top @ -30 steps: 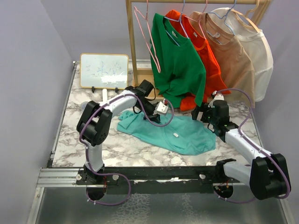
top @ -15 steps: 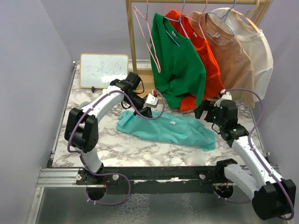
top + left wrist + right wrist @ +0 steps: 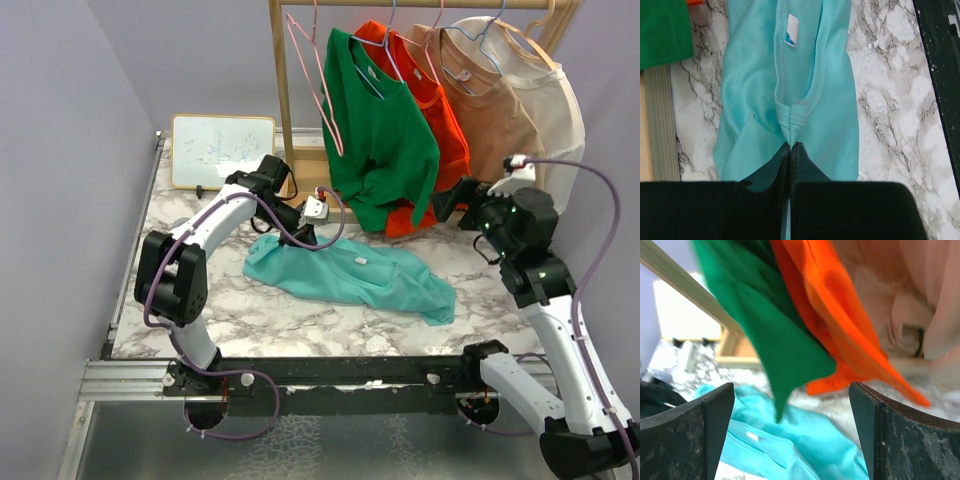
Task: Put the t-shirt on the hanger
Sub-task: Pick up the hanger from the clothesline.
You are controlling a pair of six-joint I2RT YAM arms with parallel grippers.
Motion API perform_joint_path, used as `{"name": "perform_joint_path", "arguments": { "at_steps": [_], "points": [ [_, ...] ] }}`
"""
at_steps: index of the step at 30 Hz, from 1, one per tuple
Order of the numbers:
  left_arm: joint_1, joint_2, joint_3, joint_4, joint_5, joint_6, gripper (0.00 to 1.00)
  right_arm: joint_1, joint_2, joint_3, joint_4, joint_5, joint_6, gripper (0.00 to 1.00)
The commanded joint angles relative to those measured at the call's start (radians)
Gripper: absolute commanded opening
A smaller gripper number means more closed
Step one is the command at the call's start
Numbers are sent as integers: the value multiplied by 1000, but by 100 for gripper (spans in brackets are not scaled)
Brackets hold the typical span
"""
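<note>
Just behind t-shirt (image 3: 350, 277): green shirt (image 3: 380, 140); orange shirt (image 3: 448, 140).

Hems of the hanging green shirt (image 3: 385, 150) and orange shirt (image 3: 447, 140) close off the back right. The pink hanger (image 3: 317, 90) occupies the narrow gap between wooden rack post (image 3: 282, 100) and green shirt. Whiteboard (image 3: 222, 152) obstructs back left. Bare marble table (image 3: 240, 315) lies open near-left of the teal t-shirt (image 3: 370, 280).
</note>
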Motion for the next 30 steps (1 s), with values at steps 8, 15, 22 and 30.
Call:
{"name": "perform_joint_path", "arguments": {
  "at_steps": [8,15,22,30],
  "points": [
    [0,-87,-79,153,34,-128,0,-2,282,519,55,-117,-92,95],
    [0,-90,-99,203,34,-194,0,12,540,769,75,-238,-80,82],
    [-2,-97,-117,240,23,-230,0,151,701,1011,80,-153,-143,82],
    [-2,-111,-143,261,19,-255,0,348,886,1211,19,42,-231,83]
  ]
}}
